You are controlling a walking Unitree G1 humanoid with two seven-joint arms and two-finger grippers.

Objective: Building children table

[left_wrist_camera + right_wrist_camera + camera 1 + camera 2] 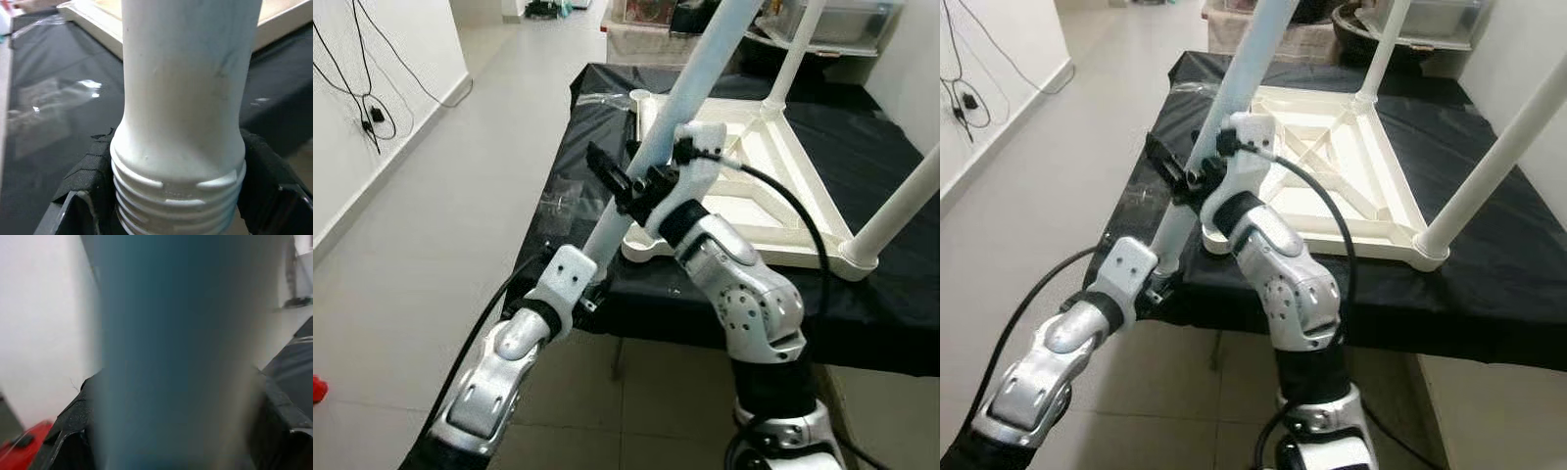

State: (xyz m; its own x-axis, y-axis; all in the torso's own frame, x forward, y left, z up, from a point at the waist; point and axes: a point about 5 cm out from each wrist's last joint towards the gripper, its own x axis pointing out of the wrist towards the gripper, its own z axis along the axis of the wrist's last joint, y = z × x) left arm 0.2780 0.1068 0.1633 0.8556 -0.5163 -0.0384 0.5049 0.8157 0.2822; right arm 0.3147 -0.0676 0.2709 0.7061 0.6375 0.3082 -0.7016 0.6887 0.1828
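Both grippers clamp one white table leg (690, 83): the left gripper (592, 284) at its threaded lower end, the right gripper (641, 181) higher up. The leg leans just beside the near corner of the upturned white tabletop (754, 211), apparently unseated, on the black-covered bench (891, 304).

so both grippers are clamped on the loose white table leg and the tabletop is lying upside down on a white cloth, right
Not quite: the cloth is black, as the left eye view shows. The rest holds: the left gripper and right gripper are both shut on the loose white table leg, and the tabletop lies upside down on that cloth.
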